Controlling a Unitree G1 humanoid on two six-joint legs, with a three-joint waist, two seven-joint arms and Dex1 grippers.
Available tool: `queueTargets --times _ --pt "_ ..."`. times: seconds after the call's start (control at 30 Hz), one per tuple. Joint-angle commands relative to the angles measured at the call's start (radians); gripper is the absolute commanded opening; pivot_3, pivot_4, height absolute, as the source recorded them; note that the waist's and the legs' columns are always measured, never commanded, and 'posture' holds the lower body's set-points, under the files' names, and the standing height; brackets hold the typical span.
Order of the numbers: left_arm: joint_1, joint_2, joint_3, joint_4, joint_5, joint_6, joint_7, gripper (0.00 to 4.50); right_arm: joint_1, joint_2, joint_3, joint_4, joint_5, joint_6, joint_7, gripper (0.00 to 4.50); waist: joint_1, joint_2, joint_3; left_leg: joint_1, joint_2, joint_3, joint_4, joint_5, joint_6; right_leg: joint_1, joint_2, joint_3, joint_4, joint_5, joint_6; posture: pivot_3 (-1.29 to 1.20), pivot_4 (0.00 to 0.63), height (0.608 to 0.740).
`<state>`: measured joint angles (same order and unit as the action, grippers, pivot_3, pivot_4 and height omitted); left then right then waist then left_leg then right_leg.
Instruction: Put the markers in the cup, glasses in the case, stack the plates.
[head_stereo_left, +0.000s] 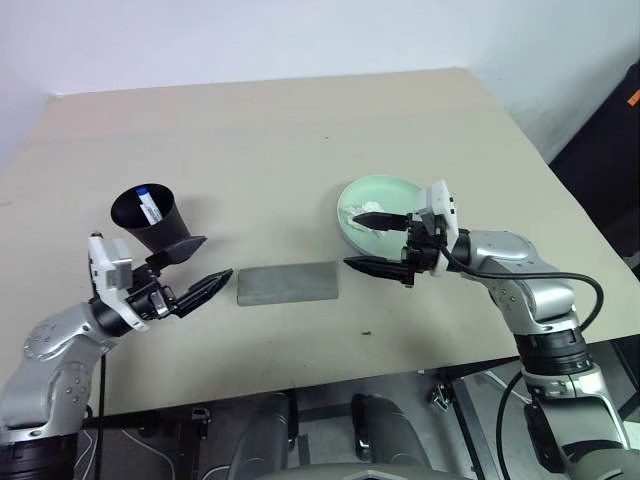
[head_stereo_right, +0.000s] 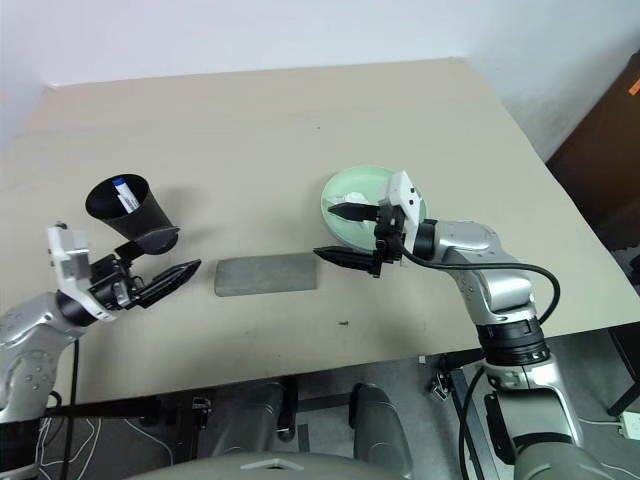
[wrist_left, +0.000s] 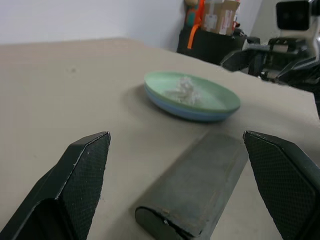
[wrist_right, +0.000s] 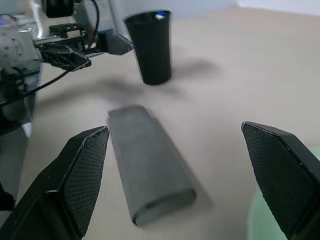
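Two arms reach inward, roughly level, above the surface (head_stereo_left: 300, 140). Left end effector (head_stereo_left: 197, 272) gapes, empty, beside the cup (head_stereo_left: 148, 217). Right end effector (head_stereo_left: 378, 242) gapes, empty, over the plates (head_stereo_left: 362, 195).

- both arms are silver-grey metal with rounded joint housings and black bands between segments.
- left gripper (head_stereo_left: 200, 268) and right gripper (head_stereo_left: 385, 242) each carry two black tapered fingers with cross-hatched inner pads.
- white blocks sit on both wrists.
- black cables loop along each forearm.
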<state>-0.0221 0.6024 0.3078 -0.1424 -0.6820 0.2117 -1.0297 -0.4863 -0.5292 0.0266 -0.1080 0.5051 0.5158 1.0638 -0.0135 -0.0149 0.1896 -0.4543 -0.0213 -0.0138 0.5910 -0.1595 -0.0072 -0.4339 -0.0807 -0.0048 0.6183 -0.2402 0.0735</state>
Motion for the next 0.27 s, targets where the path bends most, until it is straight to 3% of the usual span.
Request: queueTargets --times 0.03,0.27 --pt "-0.079 -0.014 -0.014 0.066 0.031 -0.056 -0.018 4.45 -0.004 0.001 -0.033 -0.04 0.002 -0.027 -0.039 4.5 0.002 0.0 0.0 0.0 0.0 0.0 0.0 0.0 0.0 0.0 0.0 0.0 0.001 0.0 0.0 0.0 0.15 0.735" --pt "-0.142 -0.037 -0.042 0.162 0.065 -0.105 -0.065 4.45 0.009 0.002 -0.038 -0.061 0.018 -0.036 -0.074 4.5 0.0 0.0 0.0 0.0 0.001 0.004 0.003 0.0 0.002 0.001 -0.001 0.0 0.0 0.0 0.0 0.0 0.15 0.735"
